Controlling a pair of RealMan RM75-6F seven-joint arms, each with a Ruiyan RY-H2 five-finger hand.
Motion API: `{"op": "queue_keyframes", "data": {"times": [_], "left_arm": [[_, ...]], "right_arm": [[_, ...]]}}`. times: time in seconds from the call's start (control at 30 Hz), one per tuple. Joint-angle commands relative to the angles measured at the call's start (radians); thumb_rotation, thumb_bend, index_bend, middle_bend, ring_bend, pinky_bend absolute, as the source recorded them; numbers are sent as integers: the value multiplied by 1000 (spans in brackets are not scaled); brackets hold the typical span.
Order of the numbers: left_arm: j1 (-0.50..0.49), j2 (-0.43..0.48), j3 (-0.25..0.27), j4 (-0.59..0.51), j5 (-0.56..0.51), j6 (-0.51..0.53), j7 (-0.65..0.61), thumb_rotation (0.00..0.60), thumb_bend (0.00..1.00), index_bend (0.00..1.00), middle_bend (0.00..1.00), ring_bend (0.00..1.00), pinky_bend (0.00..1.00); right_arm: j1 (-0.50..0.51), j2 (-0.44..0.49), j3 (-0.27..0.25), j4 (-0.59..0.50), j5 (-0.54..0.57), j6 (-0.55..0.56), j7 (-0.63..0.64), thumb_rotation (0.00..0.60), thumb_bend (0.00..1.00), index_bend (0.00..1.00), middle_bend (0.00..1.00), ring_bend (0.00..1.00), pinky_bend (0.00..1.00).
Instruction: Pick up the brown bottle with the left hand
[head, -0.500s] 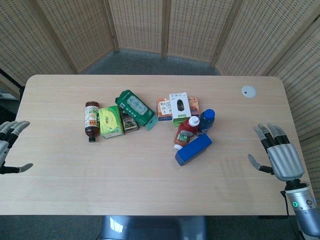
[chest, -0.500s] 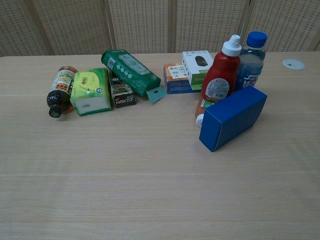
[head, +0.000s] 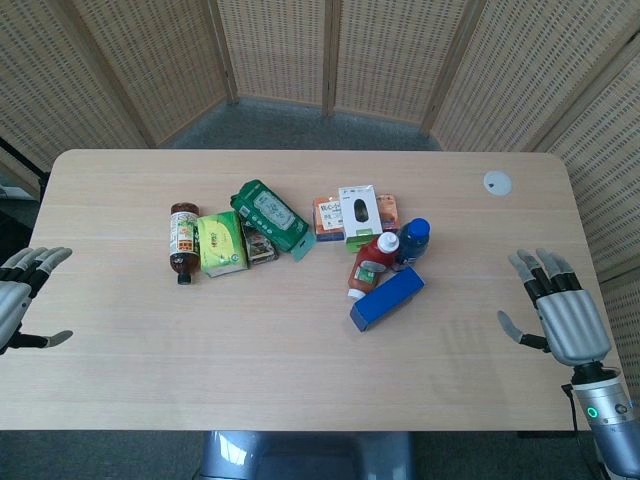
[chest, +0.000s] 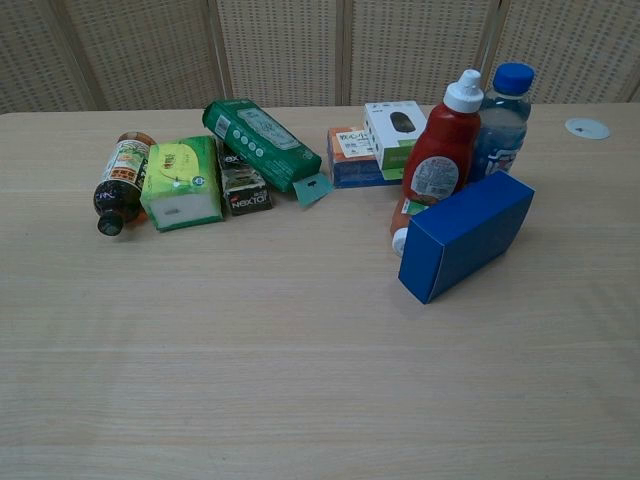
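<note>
The brown bottle (head: 183, 240) lies on its side at the left of the cluster, cap toward the table's front; in the chest view the brown bottle (chest: 121, 182) lies beside a yellow-green pack. My left hand (head: 18, 297) hovers at the table's left edge, fingers spread, holding nothing, well to the left of the bottle. My right hand (head: 558, 308) is at the right edge, fingers apart and empty. Neither hand shows in the chest view.
Beside the bottle lie a yellow-green tissue pack (head: 221, 243), a small dark box (head: 259, 244) and a green wipes pack (head: 271, 217). Farther right are small boxes (head: 356, 215), a red sauce bottle (head: 371, 264), a blue-capped bottle (head: 411, 242) and a blue box (head: 387, 297). A white disc (head: 497, 182) lies far right.
My left hand has drifted slightly down and inward at the table's left edge. My right hand has barely moved. The objects are unmoved.
</note>
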Motion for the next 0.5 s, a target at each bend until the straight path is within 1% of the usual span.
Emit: {"op": "queue_keyframes", "data": {"times": [0.03,0.1,0.13,0.17,0.23,0.3,0.4,0.5], "left_arm": [[-55,40,-4,-32,-32,-106,19,600,34,127,103,0,0],[-89,53,-7,-42,-57,-175,35,590,33,123,145,8,0],[-103,54,-9,-42,-69,-204,47,566,34,120,188,41,0],[-118,54,-10,-42,-85,-234,60,528,34,114,226,85,0],[-153,47,-15,-36,-131,-304,90,447,35,106,252,145,0],[-186,32,-21,-25,-178,-362,120,386,35,101,244,149,0],[-227,-3,-30,1,-229,-419,154,346,34,80,241,148,0],[-268,-42,-35,34,-281,-474,193,323,35,52,245,148,0]], "right_arm": [[-3,0,-2,-1,0,3,1,22,387,0,0,0,0],[-6,2,-2,-2,0,5,0,24,386,0,0,0,0],[-7,3,-2,-4,1,6,-1,22,387,0,0,0,0],[-8,4,-2,-5,2,7,-2,22,387,0,0,0,0],[-9,8,0,-9,4,8,-6,23,385,0,0,0,0],[-9,14,1,-15,5,7,-11,25,385,0,0,0,0],[-10,20,3,-24,9,4,-18,26,385,0,0,0,0],[-11,24,4,-31,14,4,-24,25,385,0,0,0,0]]}}
